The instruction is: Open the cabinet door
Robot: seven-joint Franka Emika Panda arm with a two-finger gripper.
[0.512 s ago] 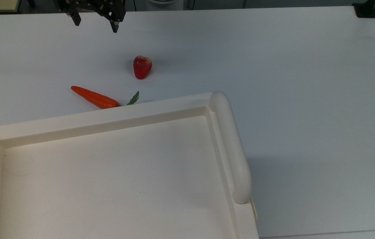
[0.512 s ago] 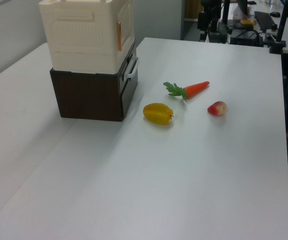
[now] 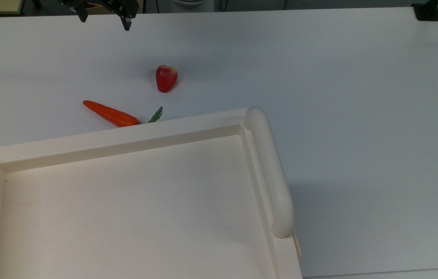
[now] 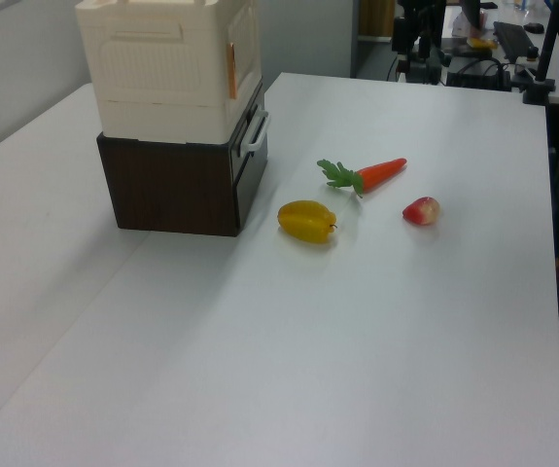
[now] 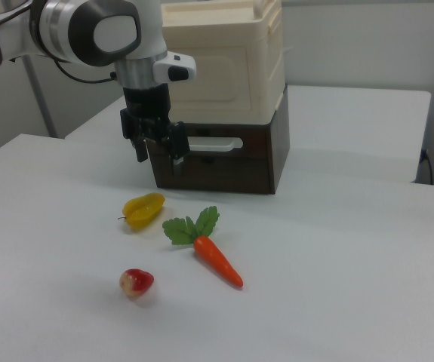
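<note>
The cabinet is the dark brown box with a big cream plastic bin stacked on it. The bin's recessed top with tube rails takes up the top view's lower left. The cabinet door is the dark brown front with the white handle, and it looks closed. My gripper hangs open and empty over the table's far edge, well away from the cabinet. In the right view the gripper appears in front of the bin and the cabinet's left corner.
A toy carrot, a red fruit and a yellow fruit lie on the white table beside the cabinet. The brown cabinet has a white door handle. Desks with equipment stand beyond the far edge.
In the top view my gripper has moved up and slightly left, toward the table's far edge. Nothing else has moved.
</note>
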